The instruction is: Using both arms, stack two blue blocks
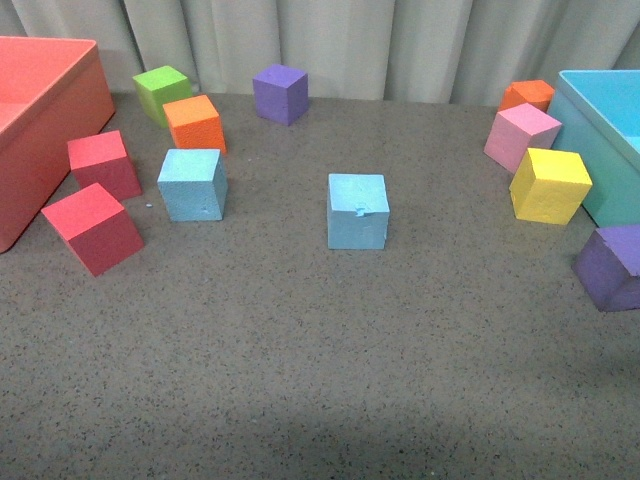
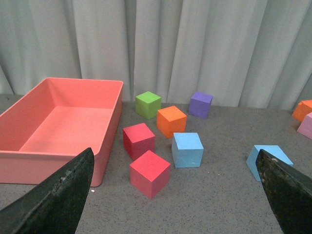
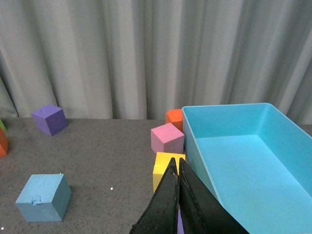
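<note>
Two light blue blocks rest apart on the grey table. One blue block point(image 1: 192, 184) sits left of centre, next to the red and orange cubes. The other, a notched blue block point(image 1: 358, 210), sits in the middle. Neither arm shows in the front view. In the left wrist view the left gripper point(image 2: 175, 161) stands wide open and empty, with the first blue block point(image 2: 187, 149) ahead between its fingers point(image 2: 58, 195) and the notched blue block point(image 2: 267, 158) partly hidden behind the other finger. The right gripper point(image 3: 176, 162) is shut on nothing, with a yellow cube point(image 3: 163, 168) ahead beyond its fingertips; the notched blue block point(image 3: 43, 197) lies off to its side.
A coral bin point(image 1: 40, 120) stands at the left and a turquoise bin point(image 1: 605, 130) at the right. Two red cubes point(image 1: 93, 228), an orange cube point(image 1: 195, 122), a green cube point(image 1: 162, 93) and a purple cube point(image 1: 280, 93) lie left and back. Pink point(image 1: 521, 135), yellow point(image 1: 549, 185), orange and purple point(image 1: 610, 266) cubes crowd the turquoise bin.
</note>
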